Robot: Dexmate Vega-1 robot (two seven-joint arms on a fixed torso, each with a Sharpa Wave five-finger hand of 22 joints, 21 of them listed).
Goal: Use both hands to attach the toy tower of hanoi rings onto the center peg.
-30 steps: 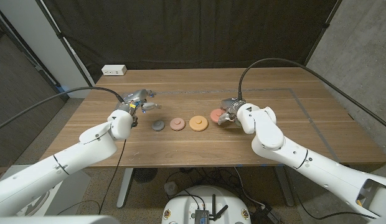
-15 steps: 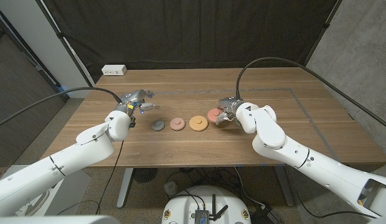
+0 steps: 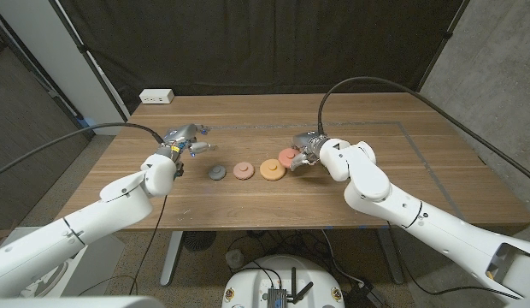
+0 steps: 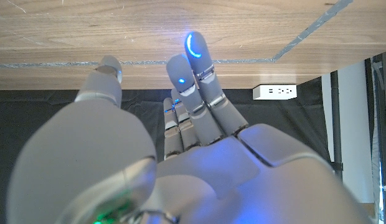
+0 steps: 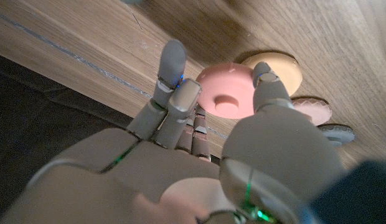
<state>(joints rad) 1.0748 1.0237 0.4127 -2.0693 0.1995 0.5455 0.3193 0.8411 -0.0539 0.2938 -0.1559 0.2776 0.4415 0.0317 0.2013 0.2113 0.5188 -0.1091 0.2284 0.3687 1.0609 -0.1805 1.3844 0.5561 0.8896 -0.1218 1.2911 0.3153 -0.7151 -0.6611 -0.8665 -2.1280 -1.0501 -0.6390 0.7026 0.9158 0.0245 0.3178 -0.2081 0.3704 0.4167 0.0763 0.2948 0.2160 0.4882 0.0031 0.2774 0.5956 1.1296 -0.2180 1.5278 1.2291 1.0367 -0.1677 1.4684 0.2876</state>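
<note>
Four flat round rings in a row at frame centre on the table (image 3: 436,162): grey ring (image 3: 216,173), pink ring (image 3: 242,170), orange ring (image 3: 273,168), then red ring (image 3: 291,156) with a raised hub, lifted and overlapping the orange one's edge. Right hand (image 3: 306,151) pinching the red ring. Left hand (image 3: 185,139) left of the row, fingers apart, holding nothing. White power strip (image 3: 156,97) upper left.

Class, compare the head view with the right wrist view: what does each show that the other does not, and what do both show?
Head view alone: the left hand, apart from the discs, and a white power strip at the table's far edge. Right wrist view alone: the green light on the right hand. Both: the right hand at the red disc, then the orange disc, pink disc, grey disc and wooden table.
</note>
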